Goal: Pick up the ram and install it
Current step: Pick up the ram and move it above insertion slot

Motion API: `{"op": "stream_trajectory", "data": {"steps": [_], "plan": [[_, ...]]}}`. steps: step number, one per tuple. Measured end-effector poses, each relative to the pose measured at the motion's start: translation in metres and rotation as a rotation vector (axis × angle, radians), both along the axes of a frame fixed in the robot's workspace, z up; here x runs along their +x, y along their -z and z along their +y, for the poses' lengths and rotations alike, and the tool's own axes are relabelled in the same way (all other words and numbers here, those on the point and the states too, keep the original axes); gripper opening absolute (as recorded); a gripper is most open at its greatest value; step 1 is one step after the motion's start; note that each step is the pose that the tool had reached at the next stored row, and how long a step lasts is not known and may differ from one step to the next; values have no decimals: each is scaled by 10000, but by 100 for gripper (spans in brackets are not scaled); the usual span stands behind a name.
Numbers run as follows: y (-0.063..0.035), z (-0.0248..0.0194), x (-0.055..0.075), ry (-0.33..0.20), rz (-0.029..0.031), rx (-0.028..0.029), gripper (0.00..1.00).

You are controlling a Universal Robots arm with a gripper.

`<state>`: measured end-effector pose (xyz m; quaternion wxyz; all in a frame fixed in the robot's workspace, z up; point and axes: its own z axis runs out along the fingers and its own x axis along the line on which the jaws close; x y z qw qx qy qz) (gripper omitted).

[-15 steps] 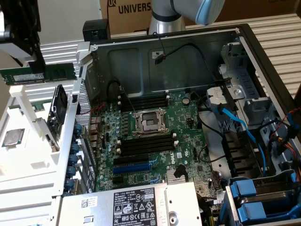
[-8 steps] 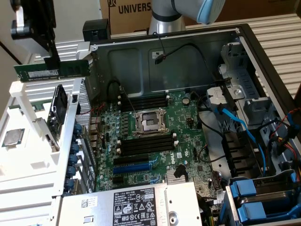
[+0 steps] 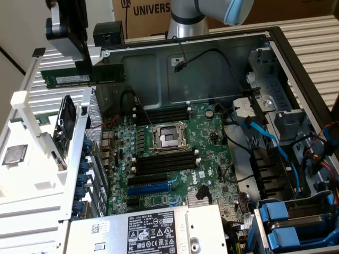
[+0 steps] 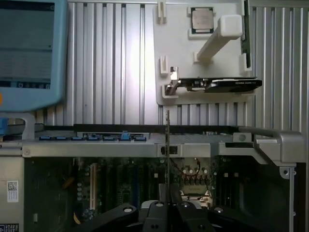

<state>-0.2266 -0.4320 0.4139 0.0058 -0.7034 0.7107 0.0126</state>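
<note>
**Ram in my jaws, over the case's edge**

At the exterior view's left a white tray (image 3: 32, 196) carries one bare processor chip (image 3: 13, 154) and one graphics card (image 3: 66, 124) standing on edge. The frame cuts off the tray's lower corner.

Above the tray is my gripper (image 3: 89, 62), its upper body cut off at the top edge. My jaws are clamped on the ram (image 3: 69, 79), a single green stick held level with its white label toward the camera. My fingers hide part of its upper edge, and its end toward the exterior view's right is dim against the wall of the open computer case (image 3: 153, 79). The stick hangs in the air by the case's rim, well apart from the motherboard (image 3: 206, 153) below.

In the wrist view the ram (image 4: 167, 145) shows edge-on, a thin line rising from my gripper (image 4: 167, 212), so its label and chips are hidden there.

On the motherboard I see one processor socket (image 3: 169, 136). Black memory slots sit in two banks, one on each side of the socket (image 3: 161, 114); I cannot count the slots in each bank. There is one blue expansion slot (image 3: 151, 188).

Farther right, blue cables (image 3: 275, 143) and dark wires cover what lies under them. Two blue drive caddies (image 3: 280, 211) are cut off at the lower corner.
</note>
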Motion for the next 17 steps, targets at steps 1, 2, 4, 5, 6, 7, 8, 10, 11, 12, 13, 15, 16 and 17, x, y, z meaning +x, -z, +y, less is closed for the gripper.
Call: {"op": "stream_trajectory", "data": {"steps": [1,2,4,5,6,7,8,10,11,12,13,15,16,17], "plan": [[0,0,42,-1,0,0,12],[0,0,89,-4,0,0,12],[0,0,179,-6,-1,1,12],[0,0,224,-7,0,0,12],[0,0,269,-8,0,0,12],[0,0,357,-10,-4,0,12],[0,0,404,-10,-6,0,12],[0,0,493,-14,-17,0,12],[1,0,535,-14,-26,0,12],[1,1,579,-14,-38,0,12],[4,3,623,-14,-46,0,12],[20,19,803,-14,-67,2,12],[31,29,894,-15,-71,1,12],[50,44,987,-15,-71,-1,12]]}}
